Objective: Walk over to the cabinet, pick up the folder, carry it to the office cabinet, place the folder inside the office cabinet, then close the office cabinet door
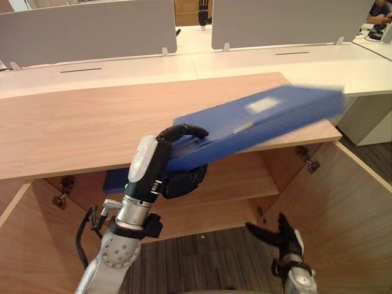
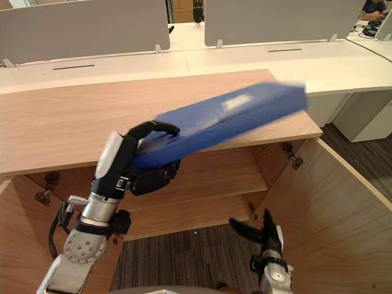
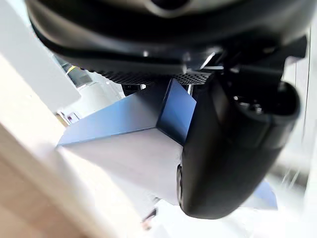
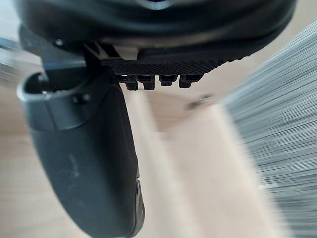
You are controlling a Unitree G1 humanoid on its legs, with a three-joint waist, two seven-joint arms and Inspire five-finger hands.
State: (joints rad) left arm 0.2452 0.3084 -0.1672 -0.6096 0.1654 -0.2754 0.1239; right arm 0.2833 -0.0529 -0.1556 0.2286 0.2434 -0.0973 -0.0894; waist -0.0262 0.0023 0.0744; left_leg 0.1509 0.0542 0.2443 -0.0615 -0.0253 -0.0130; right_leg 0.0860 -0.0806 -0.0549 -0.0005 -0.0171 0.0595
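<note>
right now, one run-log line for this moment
phase: carry | left robot hand: shut on blue folder | folder: tilted above cabinet top | right robot hand: open, low by open door | placed: no

The left robot hand is curled round one end of the blue folder.

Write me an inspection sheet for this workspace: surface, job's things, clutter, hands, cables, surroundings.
Surface: wooden cabinet top.
Job's things: blue folder in the air, tilted, above the top's front edge; right door and left door open; inner shelf in view.
Clutter: blue item on the shelf, partly hidden behind the left hand.
Hands: left hand shut on the folder's near end, thumb underneath; right hand low by the right door, fingers straight, holding nothing.
Cables: black cable looped beside the left arm.
Surroundings: white desks with grey screens beyond; grey carpet; a person far right.
</note>
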